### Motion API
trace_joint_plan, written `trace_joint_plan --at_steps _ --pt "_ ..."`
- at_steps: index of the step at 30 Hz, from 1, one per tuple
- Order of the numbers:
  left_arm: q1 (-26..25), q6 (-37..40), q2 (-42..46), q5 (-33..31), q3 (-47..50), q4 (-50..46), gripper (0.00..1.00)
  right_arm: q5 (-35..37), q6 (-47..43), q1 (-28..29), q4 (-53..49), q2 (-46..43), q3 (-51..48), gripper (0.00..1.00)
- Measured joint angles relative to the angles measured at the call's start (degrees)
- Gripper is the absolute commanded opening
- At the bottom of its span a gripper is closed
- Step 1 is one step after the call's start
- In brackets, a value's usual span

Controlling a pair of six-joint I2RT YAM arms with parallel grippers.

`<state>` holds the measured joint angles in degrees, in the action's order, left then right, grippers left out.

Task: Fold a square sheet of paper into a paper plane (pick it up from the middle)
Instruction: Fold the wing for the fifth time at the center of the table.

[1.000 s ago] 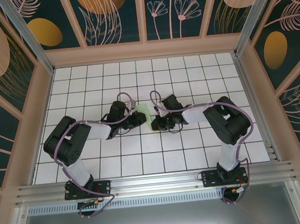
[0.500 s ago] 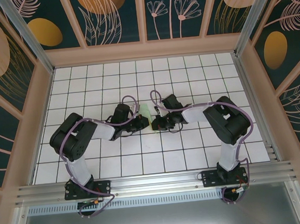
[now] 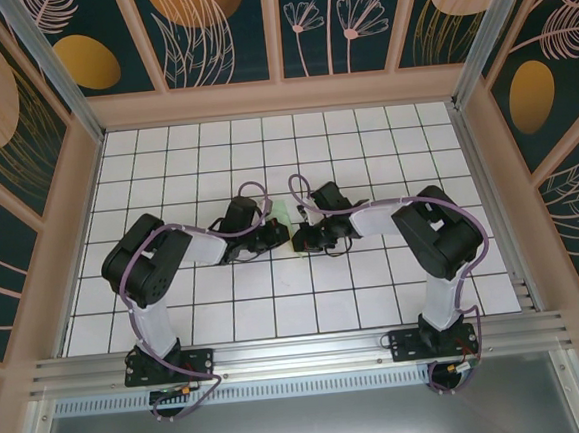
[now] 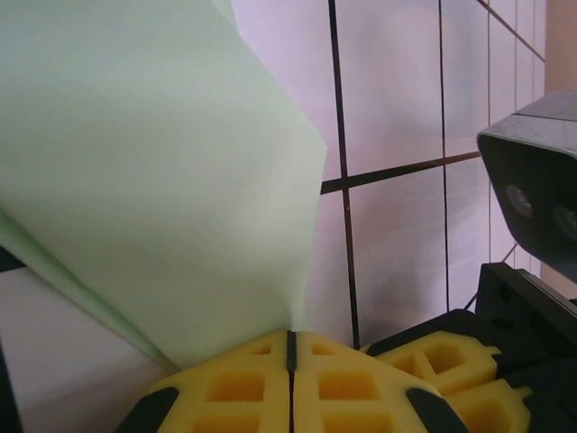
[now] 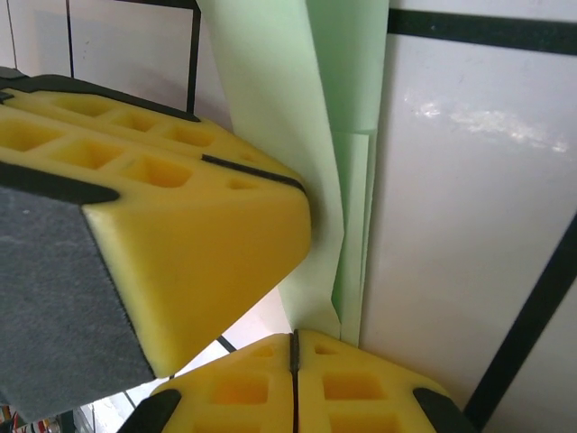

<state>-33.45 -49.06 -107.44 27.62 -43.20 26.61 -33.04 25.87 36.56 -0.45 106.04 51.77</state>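
Arms meet at the middle of the white gridded tabletop [image 3: 394, 148] in the overhead view. From its base at the lower left, the left arm [image 3: 144, 273] bends up and reaches rightward, and the left tool [image 3: 275, 234] ends just left of the frame's centre. Between the two tools a small piece of mint-green paper [image 3: 282, 215] stands up off the tiles. Just right of it sits the right tool [image 3: 298, 240], carried by the right arm [image 3: 436, 235], which comes in from its base at the lower right.

Seen from the left wrist, the paper [image 4: 153, 180] fills the upper left and centre, a creased edge slanting down its left side. Its lower tip runs into the seam of the left tool [image 4: 290, 347], whose yellow pads are pressed together on it at bottom centre. At lower right are the right tool's yellow pads [image 4: 442, 361], with a grey camera housing [image 4: 536, 198] at the right edge.

Seen from the right wrist, the left tool's pads [image 5: 180, 234] fill the left half, their tip against the paper [image 5: 297, 108]. The paper hangs in several folded layers from top centre down to the right tool [image 5: 293, 347], which pinches its lower end at bottom centre. Bare tabletop [image 5: 469, 225] lies to the right.
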Motion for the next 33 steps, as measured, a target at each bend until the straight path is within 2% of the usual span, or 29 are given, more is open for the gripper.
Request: trace_joint_plan --at_steps 17,28,33 --pt "-0.33 7.02 -1.51 -2.43 -9.88 -17.29 0.1 2.99 -0.26 0.96 -0.9 -0.39 0.15 0.07" --pt "7.21 13.9 -4.66 -4.15 -15.72 -20.39 0.12 3.21 -0.46 1.05 0.72 -0.79 -0.94 0.07" --pt "8.15 15.58 -5.75 -4.09 -17.81 -22.4 0.11 3.21 -0.46 1.05 0.72 -0.79 -0.94 0.07"
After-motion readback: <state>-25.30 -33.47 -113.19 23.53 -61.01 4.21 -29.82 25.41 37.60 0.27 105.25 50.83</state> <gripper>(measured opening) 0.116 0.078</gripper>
